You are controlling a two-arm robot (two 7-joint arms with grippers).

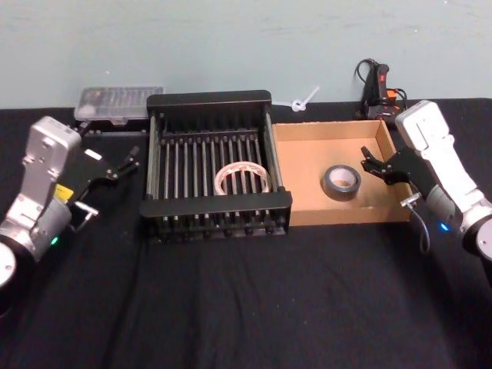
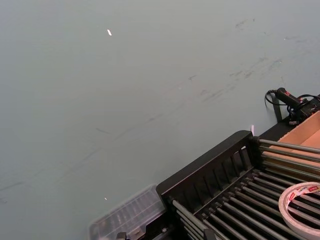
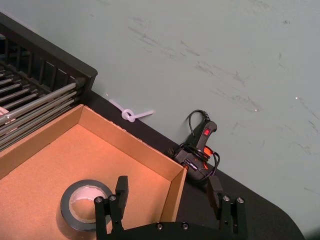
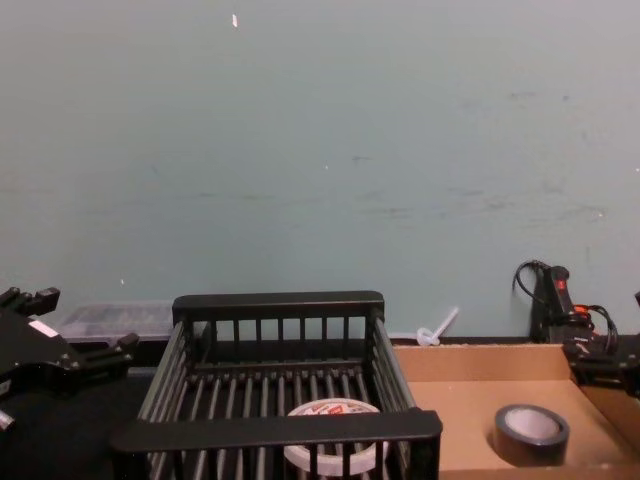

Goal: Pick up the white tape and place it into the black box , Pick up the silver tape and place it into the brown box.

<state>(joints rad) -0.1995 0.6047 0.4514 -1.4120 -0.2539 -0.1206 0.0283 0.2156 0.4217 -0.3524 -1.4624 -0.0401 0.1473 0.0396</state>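
Observation:
The white tape lies flat on the barred floor of the black box at the table's middle; its red print shows in the chest view and the left wrist view. The silver tape lies flat inside the brown box, just right of the crate, and also appears from the right wrist. My left gripper hangs open and empty left of the crate. My right gripper is open and empty over the cardboard box's right side, close to the grey roll; its fingers are both above the box's inside.
A clear plastic case sits at the back left behind the crate. At the back right there is a black tool with a red switch and cable, with a white zip tie beside it. Black cloth covers the table's front.

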